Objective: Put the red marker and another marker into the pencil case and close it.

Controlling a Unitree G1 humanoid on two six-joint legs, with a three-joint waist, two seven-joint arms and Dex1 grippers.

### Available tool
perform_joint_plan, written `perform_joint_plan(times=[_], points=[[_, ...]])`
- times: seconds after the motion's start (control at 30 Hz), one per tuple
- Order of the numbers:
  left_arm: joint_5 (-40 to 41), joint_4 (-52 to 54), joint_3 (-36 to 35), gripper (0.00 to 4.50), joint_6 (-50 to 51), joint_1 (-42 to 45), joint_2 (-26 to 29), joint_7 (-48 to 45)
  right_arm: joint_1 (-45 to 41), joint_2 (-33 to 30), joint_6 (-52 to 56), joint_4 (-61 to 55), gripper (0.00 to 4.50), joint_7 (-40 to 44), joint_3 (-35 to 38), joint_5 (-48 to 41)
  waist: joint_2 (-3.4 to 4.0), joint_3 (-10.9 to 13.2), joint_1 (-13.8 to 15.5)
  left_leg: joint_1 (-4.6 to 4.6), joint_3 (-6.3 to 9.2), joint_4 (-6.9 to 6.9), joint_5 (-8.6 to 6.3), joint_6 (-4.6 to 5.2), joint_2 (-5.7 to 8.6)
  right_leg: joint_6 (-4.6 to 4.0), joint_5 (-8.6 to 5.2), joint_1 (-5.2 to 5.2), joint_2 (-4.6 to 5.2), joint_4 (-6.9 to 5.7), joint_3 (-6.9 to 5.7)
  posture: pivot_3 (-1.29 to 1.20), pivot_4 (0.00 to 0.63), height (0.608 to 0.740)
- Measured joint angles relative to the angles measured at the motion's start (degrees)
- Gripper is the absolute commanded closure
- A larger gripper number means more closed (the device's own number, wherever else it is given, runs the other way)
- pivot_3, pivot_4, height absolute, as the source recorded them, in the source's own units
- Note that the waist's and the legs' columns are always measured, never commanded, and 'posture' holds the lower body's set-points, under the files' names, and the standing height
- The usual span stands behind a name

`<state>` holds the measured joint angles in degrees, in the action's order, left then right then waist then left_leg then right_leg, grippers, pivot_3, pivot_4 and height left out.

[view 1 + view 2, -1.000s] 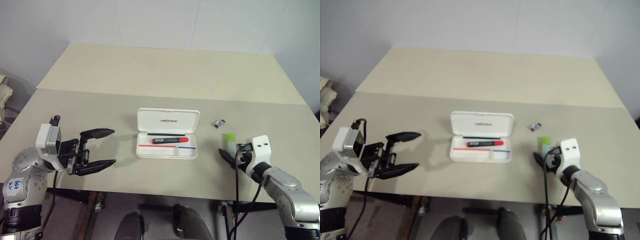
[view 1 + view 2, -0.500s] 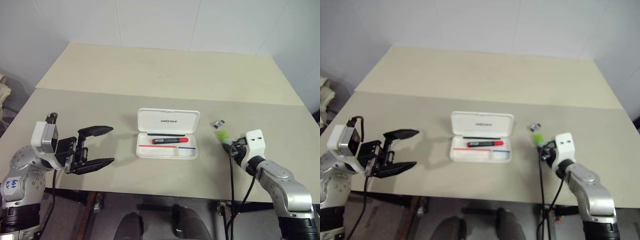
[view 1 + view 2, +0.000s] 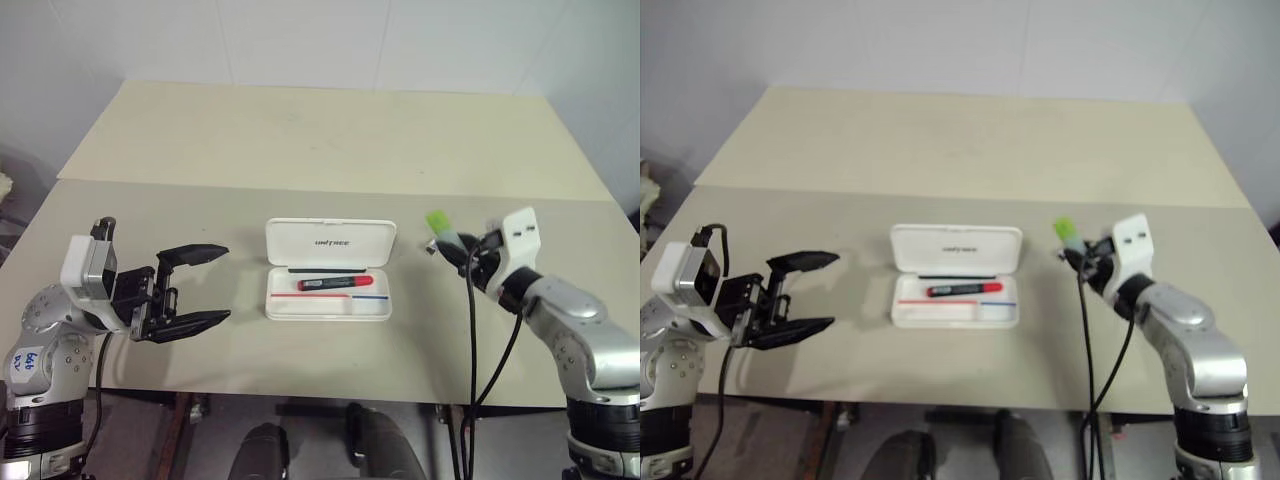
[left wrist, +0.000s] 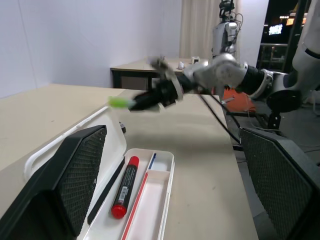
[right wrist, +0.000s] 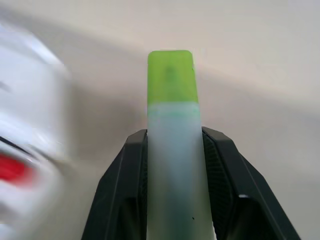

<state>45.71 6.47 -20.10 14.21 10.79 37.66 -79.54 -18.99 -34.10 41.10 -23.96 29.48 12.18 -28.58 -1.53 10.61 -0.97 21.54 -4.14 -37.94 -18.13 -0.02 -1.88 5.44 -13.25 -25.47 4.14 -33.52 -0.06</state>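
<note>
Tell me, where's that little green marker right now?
The green marker is held in the right gripper, lifted above the table just right of the open pencil case, where the red marker already lies.

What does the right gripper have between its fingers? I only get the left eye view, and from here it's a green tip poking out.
Observer: The right gripper is shut on the green marker; its pale body sits between both fingers, green cap sticking out in front.
Operator: Where's the marker relative to the case?
Observer: The left wrist view shows it in the air, above the table, beyond the pencil case.
Operator: Anything beside the red one?
Observer: A thin black pen lies beside the red marker.
</note>
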Motion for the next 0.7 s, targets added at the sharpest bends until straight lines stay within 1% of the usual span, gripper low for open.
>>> perform_joint_plan(times=[0.13, 0.27, 0.37, 0.43, 0.5, 0.7], points=[[0.04, 0.22, -0.04, 0.00, 0.00, -0.61, -0.45, 0.46, -3.31, -5.43, -2.08, -2.41, 3.38, 9.64, -3.20, -2.44, 0.00, 0.00, -0.22, 0.00, 0.02, -0.02, 0.00, 0.00, 0.00, -0.03, -0.02, 0.01, 0.02, 0.02, -0.03, 0.00, 0.150, 0.740], [0.16, 1.85, -0.12, 0.00, 0.01, -1.97, -0.53, 0.98, -6.76, -8.52, -2.46, -2.58, 3.38, 18.50, -8.65, -4.23, 0.00, 0.01, -0.53, 0.02, 0.01, -0.02, 0.00, 0.00, -0.02, -0.02, -0.02, 0.01, 0.10, 0.02, -0.01, 0.00, 0.150, 0.740], [0.41, 2.32, -0.66, 0.00, 0.02, -3.45, -0.50, 1.34, -8.93, -11.86, -3.94, -2.36, 3.38, 26.47, -13.40, -4.05, 0.00, 0.01, -0.62, 0.01, 0.00, -0.02, -0.01, 0.02, -0.04, -0.01, -0.03, 0.01, 0.13, 0.02, -0.02, 0.00, 0.150, 0.740], [0.54, 2.33, -1.52, 0.00, 0.01, -4.36, -0.44, 1.42, -10.10, -12.60, -5.85, -2.24, 3.38, 30.63, -16.34, -3.36, 0.00, 0.01, -0.69, 0.00, 0.00, -0.03, -0.01, 0.02, -0.04, -0.01, -0.03, 0.01, 0.11, 0.01, -0.02, 0.00, 0.150, 0.740], [0.67, 2.28, -2.35, 0.00, -0.13, -5.16, -0.21, 1.22, -12.00, -11.99, -7.42, -1.11, 3.38, 32.48, -19.61, -1.66, -0.01, 0.01, -0.75, -0.02, 0.01, -0.05, -0.01, 0.01, -0.03, -0.03, -0.04, 0.01, 0.10, -0.03, -0.04, 0.00, 0.150, 0.740], [0.71, 1.56, -4.40, 0.00, -2.57, -7.10, 0.62, -0.45, -16.77, -3.31, -11.10, 2.74, 3.38, 31.78, -29.86, 5.87, -0.01, 0.02, -0.70, -0.05, 0.07, -0.08, 0.02, -0.11, -0.16, -0.22, -0.14, -0.04, 0.19, -0.20, -0.12, 0.00, 0.150, 0.740]])
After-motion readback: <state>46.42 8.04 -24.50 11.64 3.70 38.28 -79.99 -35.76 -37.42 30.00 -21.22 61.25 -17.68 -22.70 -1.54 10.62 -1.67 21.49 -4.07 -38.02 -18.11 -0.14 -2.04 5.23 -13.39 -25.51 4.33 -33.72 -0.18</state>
